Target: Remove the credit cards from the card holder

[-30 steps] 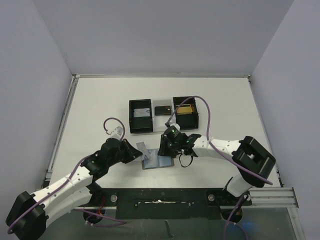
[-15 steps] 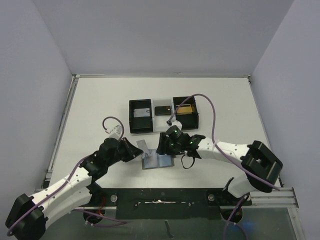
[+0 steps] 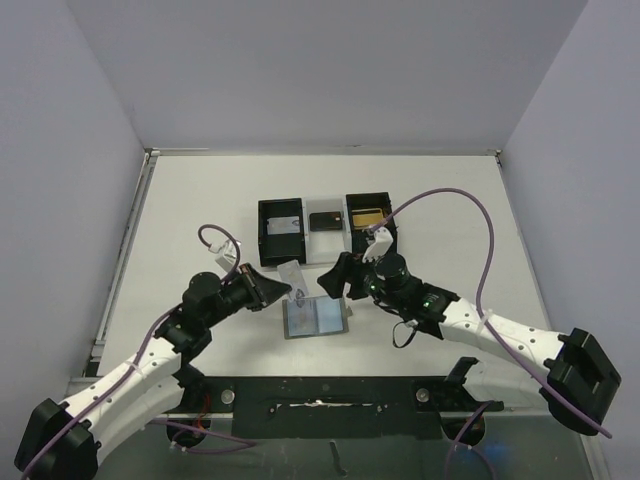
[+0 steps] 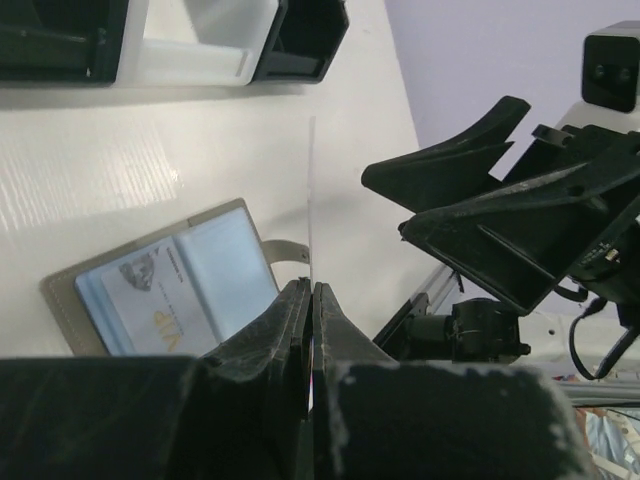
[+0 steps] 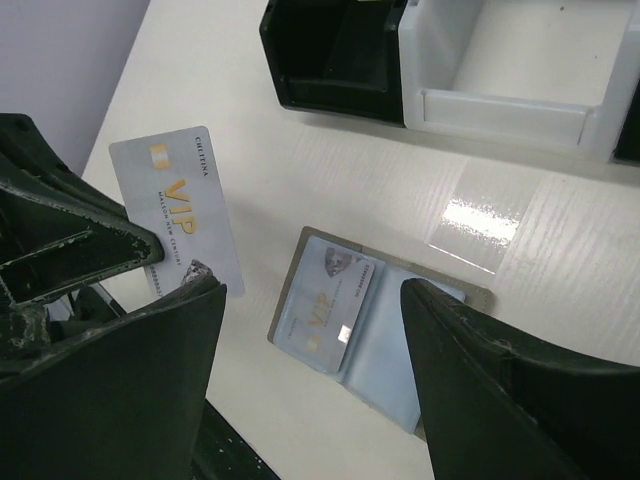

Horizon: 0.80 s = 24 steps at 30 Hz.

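Observation:
The grey card holder [image 3: 316, 318] lies open on the table between the arms, grey-blue panels up. It also shows in the left wrist view [image 4: 215, 262] and the right wrist view [image 5: 400, 345]. One pale credit card [image 5: 325, 303] with "VIP" print sits in its left pocket. My left gripper [image 3: 284, 291] [image 4: 310, 285] is shut on a second credit card [image 3: 291, 276] [image 5: 175, 205], held upright above the table left of the holder; it is seen edge-on in the left wrist view [image 4: 311, 190]. My right gripper [image 3: 336, 280] [image 5: 305, 285] is open and empty above the holder's far right.
A three-compartment tray [image 3: 268, 248] [image 5: 500, 105] stands behind the holder: black left bin with a pale flat item [image 3: 286, 222], white middle bin with a dark item [image 3: 325, 220], black right bin with a gold item [image 3: 368, 218]. A metal rail [image 3: 320, 392] runs along the near edge.
My left gripper has lifted the card up and away from the holder. My right gripper has come off the holder and risen above it, its arm swinging outward.

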Each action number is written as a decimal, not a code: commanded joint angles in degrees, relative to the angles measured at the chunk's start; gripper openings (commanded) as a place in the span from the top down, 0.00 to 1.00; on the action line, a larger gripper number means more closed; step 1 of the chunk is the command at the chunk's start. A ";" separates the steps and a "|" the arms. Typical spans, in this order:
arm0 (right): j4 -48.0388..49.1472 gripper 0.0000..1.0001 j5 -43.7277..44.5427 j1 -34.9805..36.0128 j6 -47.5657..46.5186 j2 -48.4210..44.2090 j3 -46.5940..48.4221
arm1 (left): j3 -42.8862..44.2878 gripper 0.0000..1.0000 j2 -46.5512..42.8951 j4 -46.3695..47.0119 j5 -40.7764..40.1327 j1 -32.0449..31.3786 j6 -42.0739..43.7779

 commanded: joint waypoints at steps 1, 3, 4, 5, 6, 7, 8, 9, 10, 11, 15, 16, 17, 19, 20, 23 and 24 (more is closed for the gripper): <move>8.35 0.28 -7.79 -4.73 0.48 -2.24 -1.11 | -1.60 1.00 1.63 15.87 15.98 7.05 -1.05; 11.71 0.27 -13.45 -6.84 1.99 -2.31 -2.37 | -3.18 1.00 2.55 21.58 21.90 10.51 -3.25; 13.43 0.27 -15.71 -7.62 2.73 -2.28 -2.84 | -3.84 1.00 2.99 23.85 24.13 12.01 -4.23; 14.85 0.27 -17.57 -8.26 3.61 -2.19 -3.17 | -4.49 1.00 3.36 25.83 25.97 13.33 -4.98; 15.85 0.27 -19.20 -8.61 4.06 -1.98 -3.22 | -5.17 1.00 3.53 27.78 27.17 14.24 -5.69; 16.87 0.28 -20.47 -8.74 4.29 -1.60 -3.11 | -5.86 1.00 3.55 29.41 27.83 14.69 -6.26; 17.65 0.28 -21.80 -8.72 4.39 -1.15 -2.88 | -6.39 1.00 3.49 30.52 28.07 14.91 -6.60; 18.62 0.29 -23.00 -8.71 4.80 -0.68 -2.68 | -6.71 1.00 3.46 31.08 28.21 14.94 -6.69; 19.54 0.29 -24.17 -8.73 5.34 0.04 -2.52 | -6.79 1.00 3.51 31.64 28.60 14.94 -6.70; 20.44 0.29 -25.10 -8.78 5.97 0.74 -2.33 | -6.81 1.00 3.55 32.28 29.28 14.93 -6.89; 24.23 0.31 -28.49 -8.77 7.84 3.58 -1.56 | -6.22 1.00 3.27 33.40 31.94 14.92 -6.93; 24.99 0.31 -29.48 -8.74 8.06 4.58 -1.19 | -6.19 1.00 3.10 33.48 32.46 14.94 -6.84; 25.73 0.32 -30.62 -8.72 8.22 5.32 -0.75 | -6.19 1.00 2.99 33.45 32.85 14.94 -6.57; 26.81 0.35 -32.76 -8.55 8.94 6.77 0.26 | -6.59 1.00 2.85 33.03 33.07 14.92 -5.92; 27.62 0.36 -33.55 -8.33 9.34 7.25 0.43 | -6.97 1.00 2.93 33.20 33.20 14.92 -5.91; 30.61 0.36 -35.15 -7.94 9.95 8.11 0.20 | -7.89 1.00 3.34 35.06 33.80 14.94 -6.39; 30.97 0.36 -35.45 -7.83 9.95 8.36 0.15 | -8.01 1.00 3.40 35.67 33.99 14.94 -6.62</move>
